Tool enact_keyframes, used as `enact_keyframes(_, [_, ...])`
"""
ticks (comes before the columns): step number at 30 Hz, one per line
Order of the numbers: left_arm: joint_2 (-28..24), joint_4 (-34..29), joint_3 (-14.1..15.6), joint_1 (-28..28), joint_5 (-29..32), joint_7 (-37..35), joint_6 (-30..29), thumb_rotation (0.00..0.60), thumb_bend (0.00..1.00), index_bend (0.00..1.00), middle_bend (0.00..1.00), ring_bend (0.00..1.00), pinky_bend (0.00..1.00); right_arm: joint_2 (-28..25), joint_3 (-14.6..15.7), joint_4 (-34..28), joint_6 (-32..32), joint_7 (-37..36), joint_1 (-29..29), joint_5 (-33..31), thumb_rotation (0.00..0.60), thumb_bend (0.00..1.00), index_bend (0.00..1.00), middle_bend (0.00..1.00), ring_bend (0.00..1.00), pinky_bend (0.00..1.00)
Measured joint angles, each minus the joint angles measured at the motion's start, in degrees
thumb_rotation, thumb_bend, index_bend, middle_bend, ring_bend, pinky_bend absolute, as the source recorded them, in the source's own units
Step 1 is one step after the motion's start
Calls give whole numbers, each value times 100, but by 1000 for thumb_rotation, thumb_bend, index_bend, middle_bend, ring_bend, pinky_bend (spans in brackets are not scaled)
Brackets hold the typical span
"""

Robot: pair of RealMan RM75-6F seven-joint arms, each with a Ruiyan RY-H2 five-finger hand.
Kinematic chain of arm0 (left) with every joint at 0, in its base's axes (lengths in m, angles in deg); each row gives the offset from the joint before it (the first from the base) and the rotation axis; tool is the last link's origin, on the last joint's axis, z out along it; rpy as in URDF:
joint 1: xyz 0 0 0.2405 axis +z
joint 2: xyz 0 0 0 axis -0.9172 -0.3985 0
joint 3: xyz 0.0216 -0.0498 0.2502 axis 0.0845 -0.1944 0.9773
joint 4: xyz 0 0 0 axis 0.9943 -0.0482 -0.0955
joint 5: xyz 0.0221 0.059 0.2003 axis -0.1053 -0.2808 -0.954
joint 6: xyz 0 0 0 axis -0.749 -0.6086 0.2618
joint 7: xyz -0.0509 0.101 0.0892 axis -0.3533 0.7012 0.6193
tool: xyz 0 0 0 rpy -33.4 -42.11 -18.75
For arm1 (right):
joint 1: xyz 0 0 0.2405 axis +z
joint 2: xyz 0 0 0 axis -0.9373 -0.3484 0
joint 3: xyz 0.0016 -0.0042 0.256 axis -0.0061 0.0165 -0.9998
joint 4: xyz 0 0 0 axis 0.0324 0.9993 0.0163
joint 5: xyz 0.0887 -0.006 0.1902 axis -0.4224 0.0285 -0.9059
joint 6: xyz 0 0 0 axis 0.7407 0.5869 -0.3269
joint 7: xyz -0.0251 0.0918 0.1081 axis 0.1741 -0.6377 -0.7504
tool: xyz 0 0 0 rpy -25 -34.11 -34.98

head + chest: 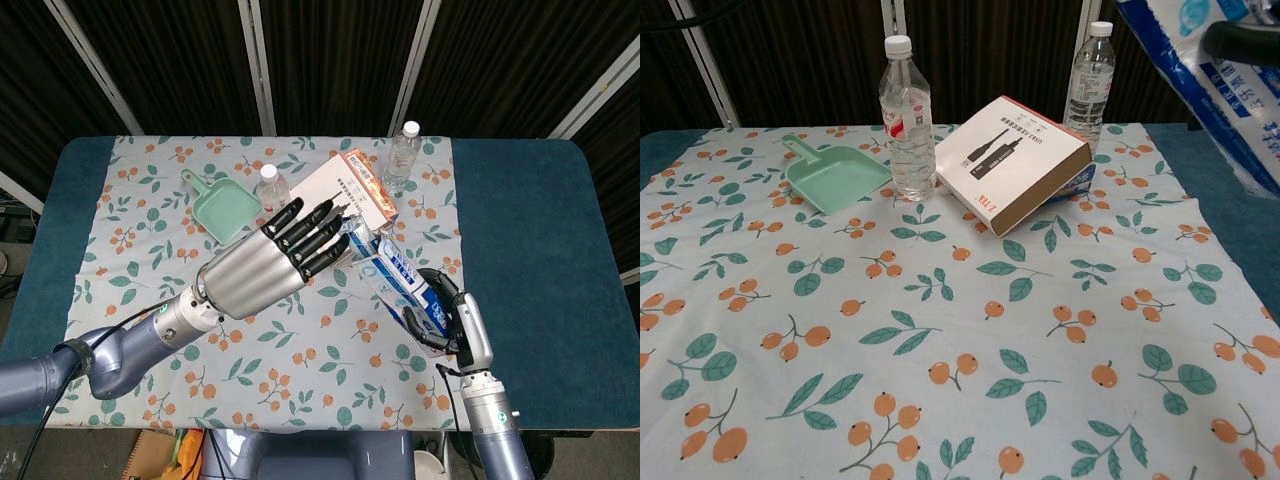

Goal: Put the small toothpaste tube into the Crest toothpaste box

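Right hand [452,322]: clamped around the Crest box [397,278], held tilted above the desk [520,240].
Left hand [268,262]: fingers extended and apart, empty, near the box's upper end.
Small toothpaste tube: not visible; cannot tell whether inside.
Advice: steady the box, keep its open end reachable.

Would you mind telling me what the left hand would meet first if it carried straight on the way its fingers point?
Probably the open end of the toothpaste box that the right hand holds; the left hand has its fingertips close to it, though height is unclear.
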Motion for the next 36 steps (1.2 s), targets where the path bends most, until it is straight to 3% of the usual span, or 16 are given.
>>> enact_keyframes(5, [-61, 39, 258, 393, -96, -226, -399, 600, 37, 274, 269, 217, 344, -19, -148, -15, -8, -448, -30, 15, 600, 408, 339, 448, 411, 443])
enact_keyframes(11, [-178, 92, 828, 1113, -208, -555, -938, 600, 36, 275, 270, 217, 333, -214, -285, 26, -22, -907, -117, 86, 600, 408, 339, 448, 410, 444])
enact_keyframes(21, [-321, 259, 2256, 2783, -256, -1097, -1762, 600, 36, 267, 260, 217, 331, -529, -405, 70, -10, -1640, -264, 313, 600, 408, 339, 448, 411, 443])
enact_keyframes(25, [-284, 470, 2695, 3335, -221, -1427, -1956, 600, 37, 264, 256, 217, 331, -721, -622, -120, 53, -2221, -348, 246, 600, 408, 339, 448, 411, 443])
enact_keyframes(31, [-124, 1079, 2961, 3834, -206, -1661, -2104, 600, 37, 260, 250, 217, 317, -1165, -1052, -521, 227, -2675, -496, 130, 600, 408, 268, 445, 360, 416])
enact_keyframes(36, [31, 1459, 2975, 4070, -150, -1997, -2174, 600, 37, 255, 240, 217, 317, -1214, -1019, -528, 259, -2496, -536, 109, 600, 408, 257, 437, 345, 398])
